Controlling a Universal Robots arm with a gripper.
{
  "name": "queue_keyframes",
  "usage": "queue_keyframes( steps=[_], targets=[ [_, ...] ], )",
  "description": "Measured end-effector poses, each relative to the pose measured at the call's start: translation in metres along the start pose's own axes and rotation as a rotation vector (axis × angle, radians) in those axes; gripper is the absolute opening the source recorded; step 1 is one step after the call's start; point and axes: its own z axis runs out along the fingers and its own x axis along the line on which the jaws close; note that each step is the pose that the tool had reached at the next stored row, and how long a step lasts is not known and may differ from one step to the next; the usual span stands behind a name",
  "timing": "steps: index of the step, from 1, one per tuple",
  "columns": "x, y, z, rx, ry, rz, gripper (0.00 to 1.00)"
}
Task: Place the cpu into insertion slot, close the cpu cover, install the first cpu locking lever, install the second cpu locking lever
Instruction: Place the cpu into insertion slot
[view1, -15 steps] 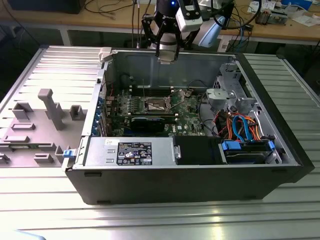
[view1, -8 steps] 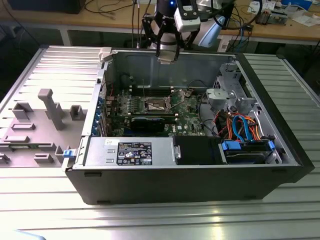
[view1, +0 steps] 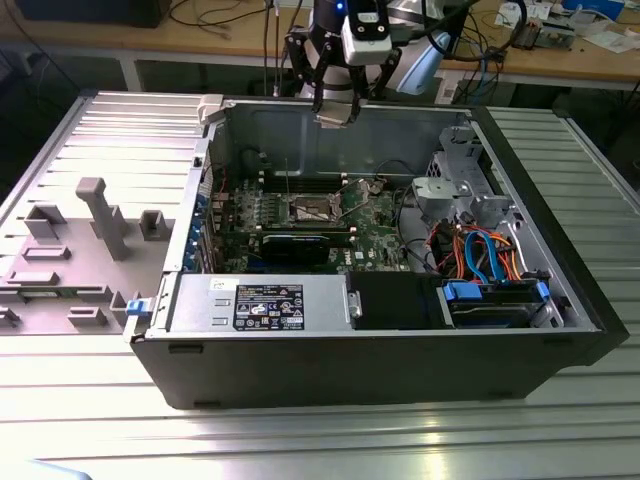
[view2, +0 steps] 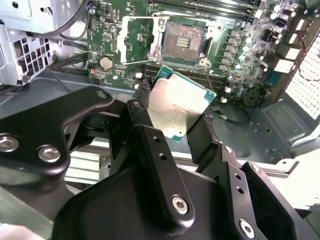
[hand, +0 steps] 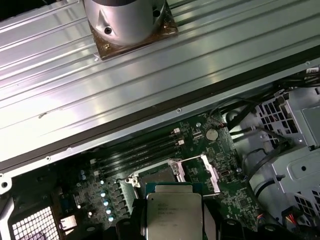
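Power supply sticker: white print on black, lower centre of the exterior view, too small to read.
Chip: faint printed lines, first wrist view, unreadable.

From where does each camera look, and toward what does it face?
Exterior view: off the arm, looks down into the open computer case; the gripper hangs over it.
Second wrist view: on the arm, faces the insertion slot; black fingers clamp the cpu.
First wrist view: on the arm, faces the same board; dark fingers flank the cpu.
Shared: cpu and slot appear in both wrist views.
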Motion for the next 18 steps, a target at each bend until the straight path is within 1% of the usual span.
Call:
queue_keyframes(
  steps=[4, 14, 15, 18],
  targets=[
    [0.0, 0.0, 0.0001, -0.0004, -0.0016, 0.017, 0.55],
    [0.0003, -0.0001, 0.0001, -0.0005, -0.0017, 0.019, 0.55],
    [0.0003, -0.0001, 0.0002, -0.0004, -0.0022, 0.025, 0.55],
    [0.0003, -0.0002, 0.0005, -0.0012, -0.0055, 0.063, 0.55]
  ],
)
